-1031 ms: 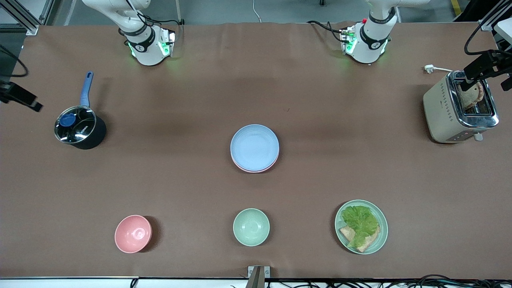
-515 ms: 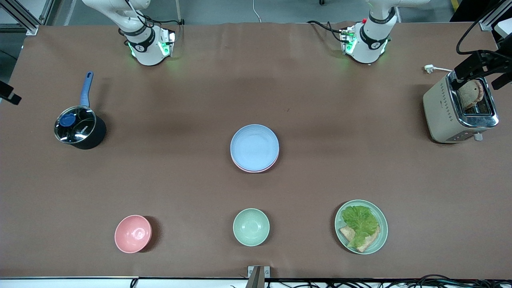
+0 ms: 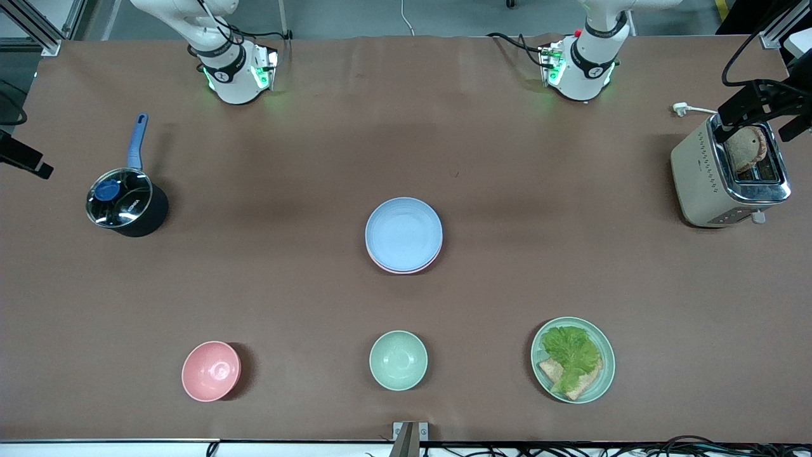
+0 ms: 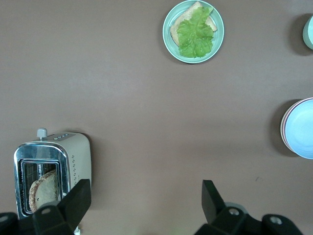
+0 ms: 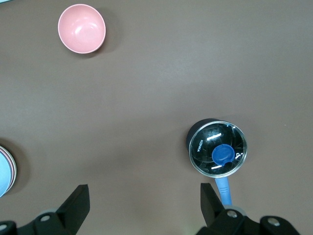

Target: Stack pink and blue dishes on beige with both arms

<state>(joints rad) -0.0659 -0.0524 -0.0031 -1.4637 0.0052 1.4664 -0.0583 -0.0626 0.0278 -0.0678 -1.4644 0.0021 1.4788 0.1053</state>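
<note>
Blue plate [image 3: 403,232] stacked on pink plate [image 3: 388,266] at counter [image 3: 317,158] centre; beige plate hidden beneath, not discernible. Left end effector [image 4: 145,204] held high over toaster [image 3: 728,171] at left arm's end, fingers spread, empty. Right end effector [image 5: 145,203] held high over lidded pot [image 3: 125,203], fingers spread, empty. Writing on pot lid reads "KONKA".

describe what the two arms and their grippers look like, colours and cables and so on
Both arms are white with black joint bands; the left arm and right arm show green lights and black cables at their bases. The left gripper and right gripper have black, wedge-shaped fingers.
</note>
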